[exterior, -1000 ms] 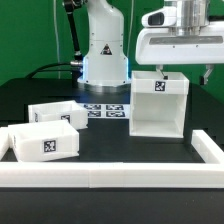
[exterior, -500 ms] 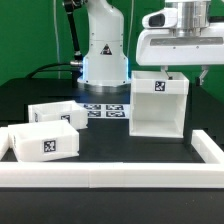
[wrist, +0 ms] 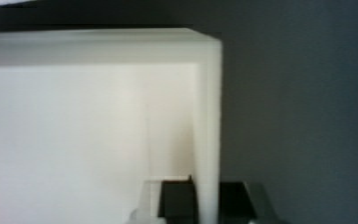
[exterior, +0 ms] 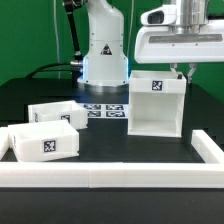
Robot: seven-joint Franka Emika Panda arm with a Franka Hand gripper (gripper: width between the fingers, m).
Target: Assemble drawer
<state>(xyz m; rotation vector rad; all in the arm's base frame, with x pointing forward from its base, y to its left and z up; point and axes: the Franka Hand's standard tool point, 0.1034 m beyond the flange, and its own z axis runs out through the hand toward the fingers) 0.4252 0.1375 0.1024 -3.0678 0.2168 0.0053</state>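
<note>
The tall white drawer housing (exterior: 158, 108) stands at the exterior view's right, with a tag on its top front. My gripper (exterior: 180, 72) is at its upper far right corner. In the wrist view the gripper (wrist: 206, 186) straddles the housing's thin side wall (wrist: 208, 120), with a black finger (wrist: 176, 200) tight against each face, so it is shut on that wall. Two open-top white trays lie at the exterior view's left, one further back (exterior: 56, 114) and one nearer (exterior: 42, 142), each with a tag.
The marker board (exterior: 105, 111) lies flat between the trays and the housing. The robot's white base (exterior: 103, 50) stands behind it. A long white border rail (exterior: 110, 176) runs along the front and turns up at the right (exterior: 208, 148).
The housing has shifted slightly toward the exterior view's left, with the gripper on its wall. The trays have not moved.
</note>
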